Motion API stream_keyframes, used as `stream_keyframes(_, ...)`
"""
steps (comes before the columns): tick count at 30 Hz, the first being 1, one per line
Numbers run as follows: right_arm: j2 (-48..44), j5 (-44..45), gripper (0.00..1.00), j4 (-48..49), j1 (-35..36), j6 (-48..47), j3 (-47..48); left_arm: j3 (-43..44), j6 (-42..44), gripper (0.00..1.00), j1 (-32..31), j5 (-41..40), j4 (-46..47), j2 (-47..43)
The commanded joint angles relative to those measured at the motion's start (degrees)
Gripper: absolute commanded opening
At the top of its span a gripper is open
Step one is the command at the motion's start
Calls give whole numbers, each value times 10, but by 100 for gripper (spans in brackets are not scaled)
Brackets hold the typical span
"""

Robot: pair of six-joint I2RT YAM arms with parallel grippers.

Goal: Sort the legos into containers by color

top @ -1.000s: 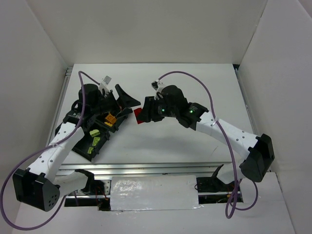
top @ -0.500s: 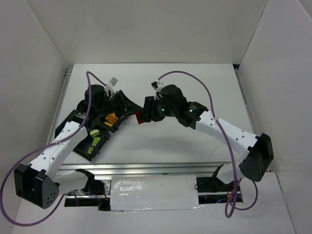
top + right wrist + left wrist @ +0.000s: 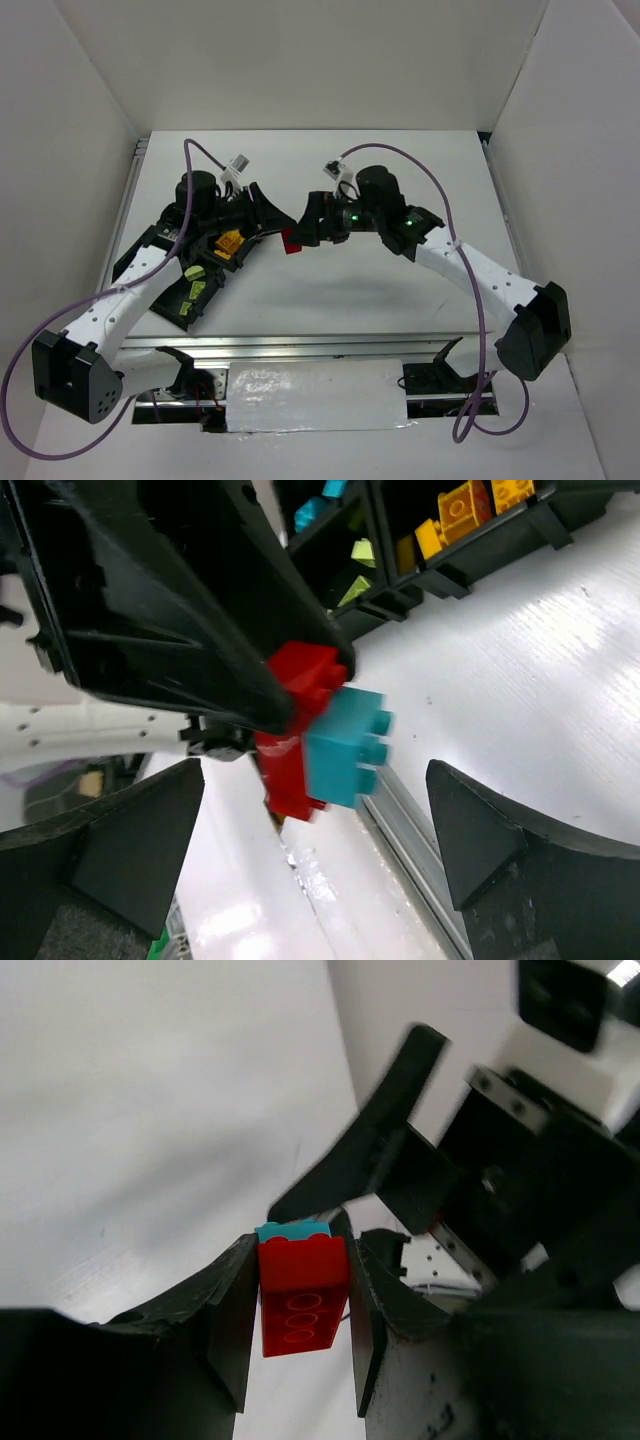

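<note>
- Left wrist view: a glossy red brick (image 3: pixel 303 1290) is clamped between the two curved black fingers of the left pincer (image 3: pixel 300 1260). Its hollow underside, with three round tubes, is turned toward the lens.
- A cyan brick (image 3: pixel 293 1230) is stuck to the far end of the red one, and only its scalloped edge is seen from here.
- From the right wrist, the joined pair is seen held above the white, faintly grained table (image 3: pixel 520 660), with the round studs of the cyan brick (image 3: pixel 345 745) pointing sideways.
- The right pincer (image 3: pixel 313 770) is spread wide. Its wedge-shaped matte black fingers (image 3: pixel 110 850) are kept apart on either side of the pair, and neither brick is touched by them.
- In the top view, the red brick (image 3: pixel 292 241) is placed between the two pincer heads, just beside the right edge of the black plastic tray (image 3: pixel 185 310).
- Orange-yellow bricks (image 3: pixel 465 505) are seen in one square compartment of the tray, and lime bricks (image 3: pixel 360 555) in the neighbouring one.
</note>
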Motion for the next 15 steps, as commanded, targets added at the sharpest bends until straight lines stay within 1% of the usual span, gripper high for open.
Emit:
stream_keyframes(1, -49, -182, 100, 99, -58, 1, -35, 2, 27, 0, -1, 107, 164, -8)
stream_keyframes(2, -61, -208, 100, 138, -70, 21, -58, -8, 3, 0, -1, 127, 199, -9)
stream_keyframes(3, -66, -247, 100, 147, -78, 30, -68, -18, -11, 0, -1, 163, 235, -11)
stream_keyframes(4, -69, -260, 100, 167, -88, 39, -80, -38, -27, 0, -1, 180, 274, -11)
stream_keyframes(5, -75, -267, 100, 173, -91, 41, -84, -45, -61, 0, -1, 194, 346, -11)
stream_keyframes(7, -81, -270, 99, 184, -93, 44, -90, -57, -87, 0, -2, 224, 397, -11)
stream_keyframes(8, -85, -273, 100, 210, -93, 56, -99, -57, -96, 0, -3, 231, 421, -11)
stream_keyframes(10, -88, -288, 99, 244, -93, 89, -114, -47, -86, 0, -5, 241, 409, -12)
stream_keyframes(11, -90, -294, 97, 282, -93, 100, -118, -42, -64, 0, -7, 242, 377, -14)
stream_keyframes(13, -91, -312, 94, 334, -93, 131, -123, -32, -42, 0, -8, 245, 352, -18)
stream_keyframes(15, -88, -320, 87, 360, -93, 156, -125, -34, -40, 0, -8, 247, 346, -25)
